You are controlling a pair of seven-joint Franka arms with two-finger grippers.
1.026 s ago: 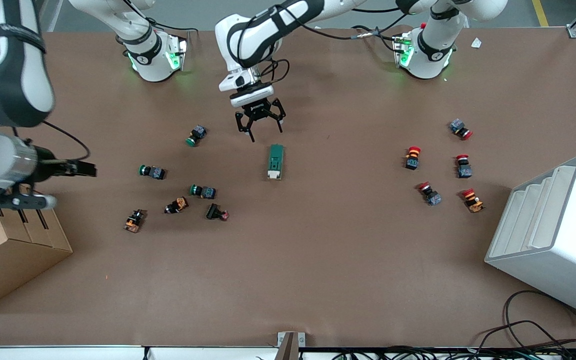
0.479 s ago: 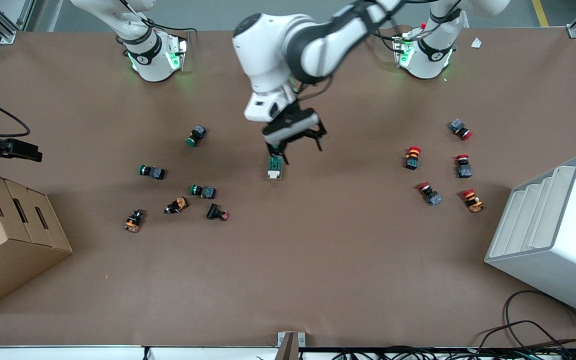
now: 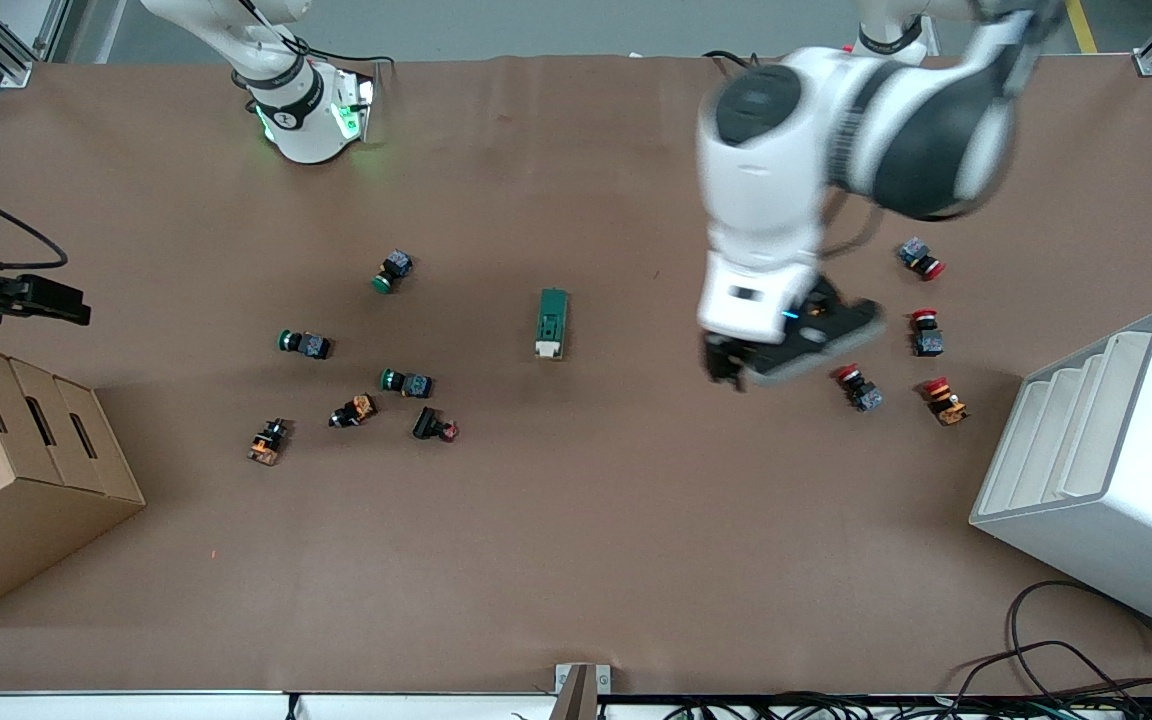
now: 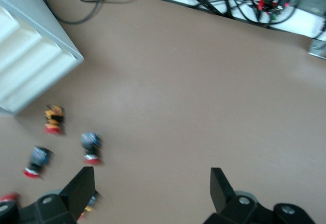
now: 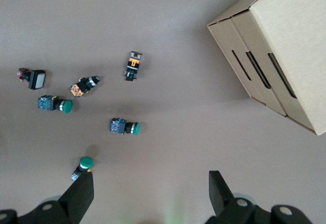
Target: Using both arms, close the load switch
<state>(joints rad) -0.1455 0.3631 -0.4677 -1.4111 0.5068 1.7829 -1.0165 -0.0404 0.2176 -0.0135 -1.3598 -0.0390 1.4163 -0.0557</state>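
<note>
The load switch (image 3: pixel 553 322), a dark green block with its white lever end nearer the front camera, lies alone mid-table. It shows in neither wrist view. My left gripper (image 3: pixel 751 362) hangs blurred in the air, well off the switch toward the left arm's end of the table, over the red-capped buttons (image 3: pixel 857 387). In the left wrist view it (image 4: pixel 150 175) is open and empty. My right gripper (image 3: pixel 31 297) is high at the right arm's end of the table, by the cardboard box. In the right wrist view it (image 5: pixel 150 180) is open and empty.
Several green-capped and orange push buttons (image 3: pixel 406 381) lie toward the right arm's end. A cardboard box (image 3: pixel 16 480) stands at that end and a white rack (image 3: pixel 1106 470) at the left arm's end. Cables (image 3: pixel 1066 660) lie along the front edge.
My left gripper has left the spot over the load switch and swung toward the left arm's end, over the red buttons. The switch has not moved. The right arm has drawn back toward the box.
</note>
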